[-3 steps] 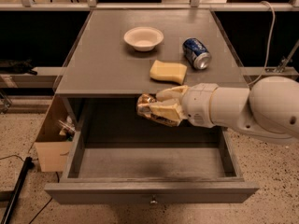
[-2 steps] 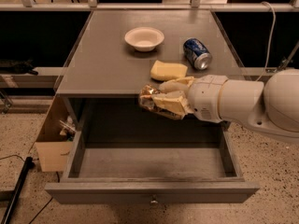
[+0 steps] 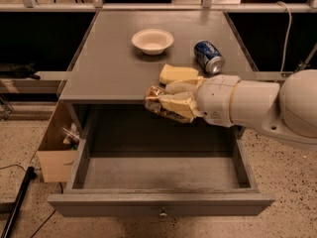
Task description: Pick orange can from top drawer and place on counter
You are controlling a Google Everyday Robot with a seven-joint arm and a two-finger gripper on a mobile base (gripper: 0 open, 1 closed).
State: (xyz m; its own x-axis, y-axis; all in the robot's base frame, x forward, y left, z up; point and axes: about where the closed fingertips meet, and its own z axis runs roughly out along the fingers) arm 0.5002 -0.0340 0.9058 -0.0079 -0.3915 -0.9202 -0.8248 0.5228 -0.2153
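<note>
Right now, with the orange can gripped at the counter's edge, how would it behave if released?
Likely to roll: the orange can lies sideways in the end effector, at the front edge of the counter above the open top drawer. Probably stiff: it looks undented under the closed fingers. Its shiny label may be slippery.

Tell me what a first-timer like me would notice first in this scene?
The big white arm reaches in from the right, its gripper shut on the orange can. It holds the can in the air at the front edge of the counter, above the open top drawer. Behind it on the counter sit a white bowl, a blue can on its side and a yellow block.
</note>
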